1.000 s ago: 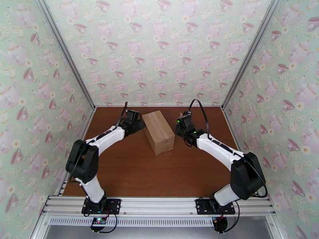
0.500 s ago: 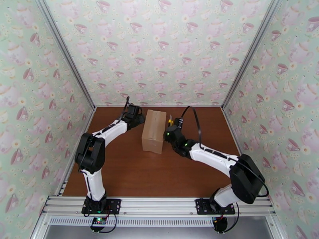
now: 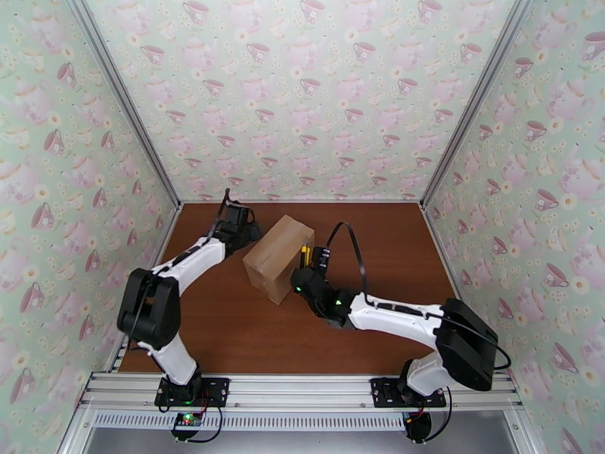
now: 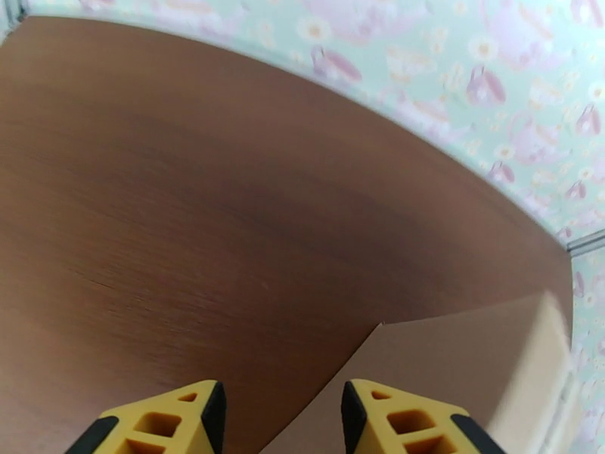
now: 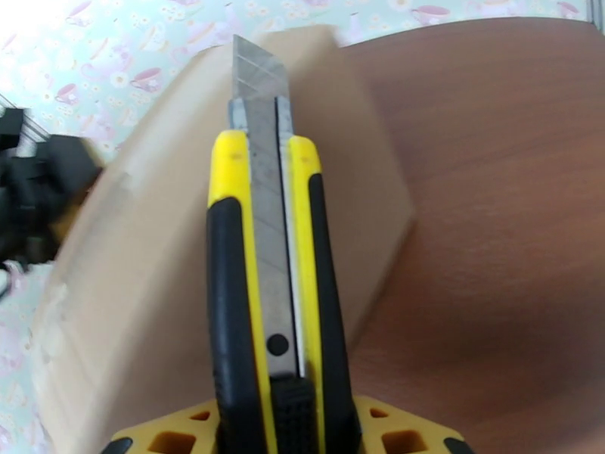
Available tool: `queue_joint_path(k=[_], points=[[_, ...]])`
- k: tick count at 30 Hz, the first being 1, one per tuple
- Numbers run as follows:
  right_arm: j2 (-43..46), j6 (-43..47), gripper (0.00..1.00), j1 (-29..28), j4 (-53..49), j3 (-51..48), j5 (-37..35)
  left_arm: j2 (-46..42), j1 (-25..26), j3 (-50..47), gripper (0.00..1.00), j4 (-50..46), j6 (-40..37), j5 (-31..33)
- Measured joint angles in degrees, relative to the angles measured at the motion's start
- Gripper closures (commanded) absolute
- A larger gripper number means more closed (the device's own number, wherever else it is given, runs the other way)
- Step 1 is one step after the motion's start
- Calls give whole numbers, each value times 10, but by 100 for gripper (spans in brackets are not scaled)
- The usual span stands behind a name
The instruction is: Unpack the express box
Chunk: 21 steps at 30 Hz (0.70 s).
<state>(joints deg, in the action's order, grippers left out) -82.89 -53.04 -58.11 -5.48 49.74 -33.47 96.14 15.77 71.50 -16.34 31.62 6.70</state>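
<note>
Right wrist: right gripper (image 5: pixel 283 425) clamps yellow utility knife (image 5: pixel 261 259), blade out over express box (image 5: pixel 151 259). Left gripper (image 4: pixel 280 418) part-open, empty, beside it; unbraced box may skid, blade slip

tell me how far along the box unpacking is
Early stage. Done: the right claw grips a yellow utility knife with its blade out. In hand: the blade points at the cardboard box, which sits on the table with its flaps closed; the left claw is open beside it. Left: cut the seam, fold the flaps back, lift out whatever is inside.
</note>
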Motion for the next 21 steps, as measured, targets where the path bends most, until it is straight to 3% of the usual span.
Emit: queue_joint_path(k=[5, 11, 16, 21], points=[[75, 42, 100, 56, -27, -10, 22, -78, -23, -25, 53, -20, -4, 11], [70, 134, 100, 198, -27, 12, 69, -223, -17, -121, 53, -70, 28, 19], [-37, 210, 100, 296, -12, 96, 144, -334, 17, -218, 54, -122, 78, 12], [-186, 276, 100, 340, 14, 232, 212, -382, 73, -262, 54, -163, 127, 15]])
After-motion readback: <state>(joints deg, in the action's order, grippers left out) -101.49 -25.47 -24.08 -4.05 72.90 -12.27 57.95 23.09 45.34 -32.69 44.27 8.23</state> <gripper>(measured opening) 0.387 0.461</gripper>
